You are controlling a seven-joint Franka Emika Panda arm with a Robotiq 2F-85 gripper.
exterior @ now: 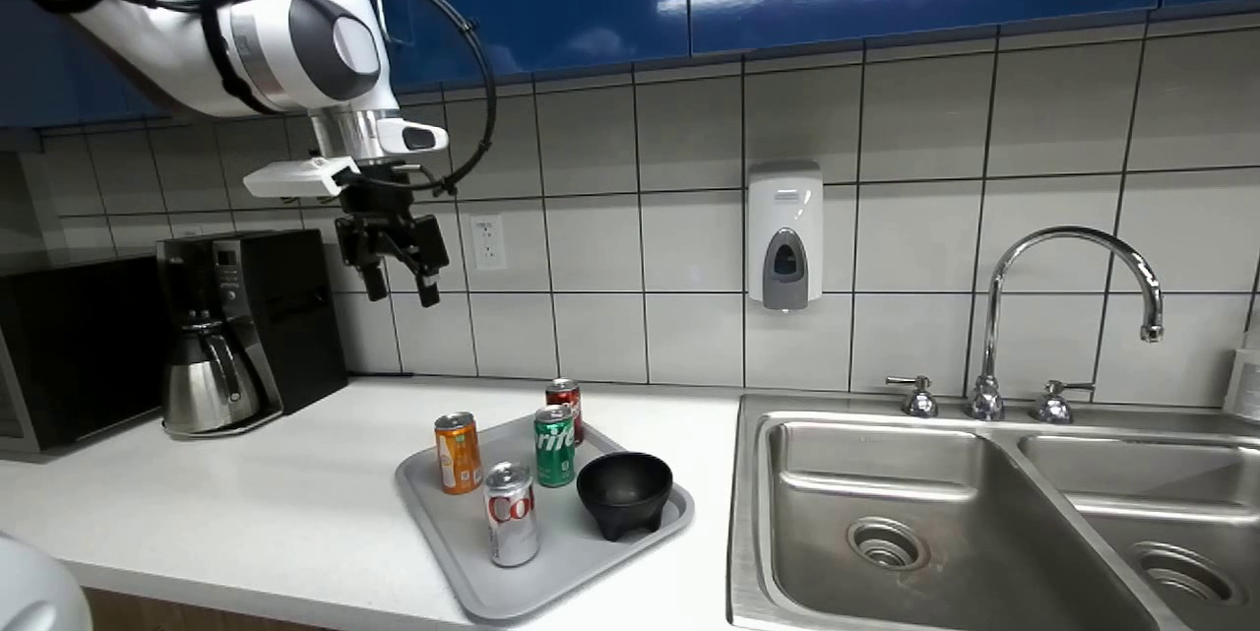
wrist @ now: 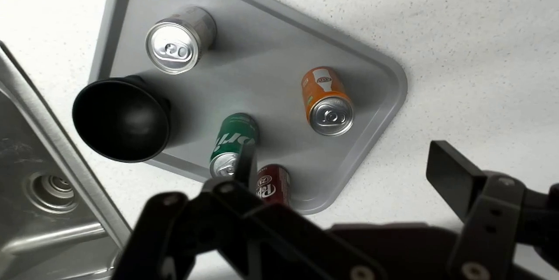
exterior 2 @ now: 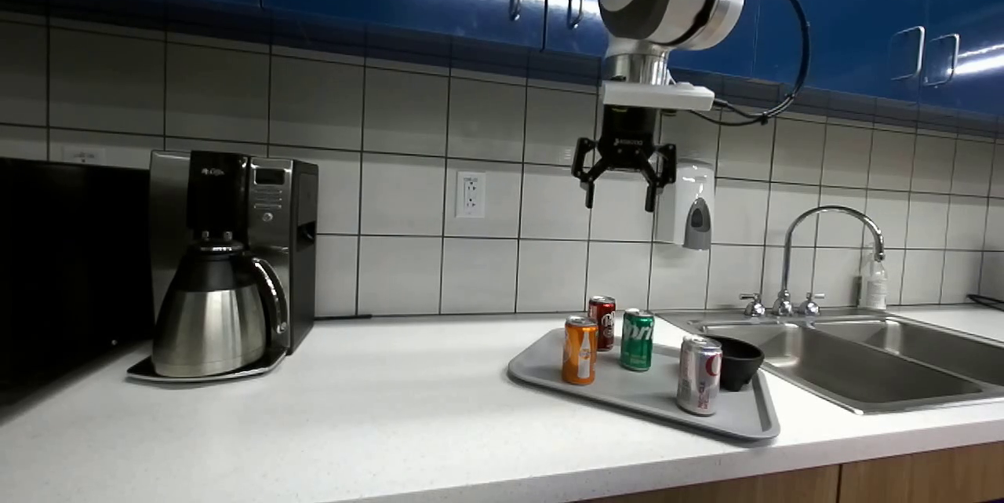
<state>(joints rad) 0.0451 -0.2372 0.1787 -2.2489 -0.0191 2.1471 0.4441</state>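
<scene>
Here's the gripper point(exterior 2: 620, 206), hanging well above the tray point(wrist: 257, 48), fingers point(wrist: 454, 179) spread wide with nothing between them, touching nothing, as both exterior views show. Down on the tray it's four cans, every one upright: the orange can point(wrist: 327, 101) toward the corner farthest from the sink point(exterior: 753, 513), the dark red can point(exterior 2: 603, 322) at the tray's corner by the wall point(exterior: 600, 336), the green can point(exterior: 554, 449) nearer the tray's middle, the silver can point(exterior: 512, 518) out toward its front corner. And the black bowl point(exterior: 625, 488), standing on the tray at its sink-side corner. So where are we? No can is off the tray, nothing's in hand; I'd judge no lift is under way. Whether any placing is already done, or how much is left, these views don't settle.
</scene>
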